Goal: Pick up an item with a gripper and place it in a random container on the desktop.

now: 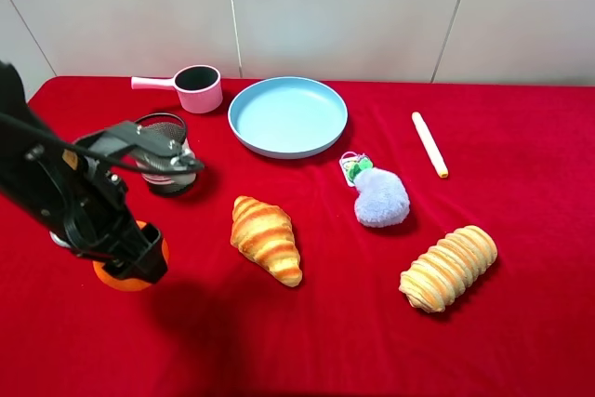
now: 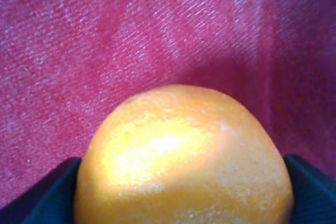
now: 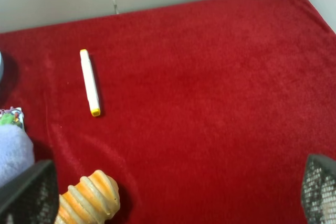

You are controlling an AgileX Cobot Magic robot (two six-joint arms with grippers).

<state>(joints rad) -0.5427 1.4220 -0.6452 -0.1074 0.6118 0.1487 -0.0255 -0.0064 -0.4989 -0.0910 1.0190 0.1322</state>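
Observation:
The orange [image 1: 113, 276] is held low over the red desktop [image 1: 521, 137] at the front left. My left gripper [image 1: 139, 262] has lifted it. In the left wrist view the orange [image 2: 178, 161] fills the space between the dark jaws, which press on both its sides. The black wire-mesh cup [image 1: 169, 169] stands just behind the gripper, partly hidden by the arm's cables. My right gripper [image 3: 173, 198] is open and empty above the cloth at the right; it does not show in the exterior view.
A pink handled cup [image 1: 197, 87] and a light-blue plate [image 1: 288, 116] stand at the back. A croissant [image 1: 267, 237], a blue plush [image 1: 380, 196], a striped roll [image 1: 448, 268] and a white marker [image 1: 429, 144] lie to the right.

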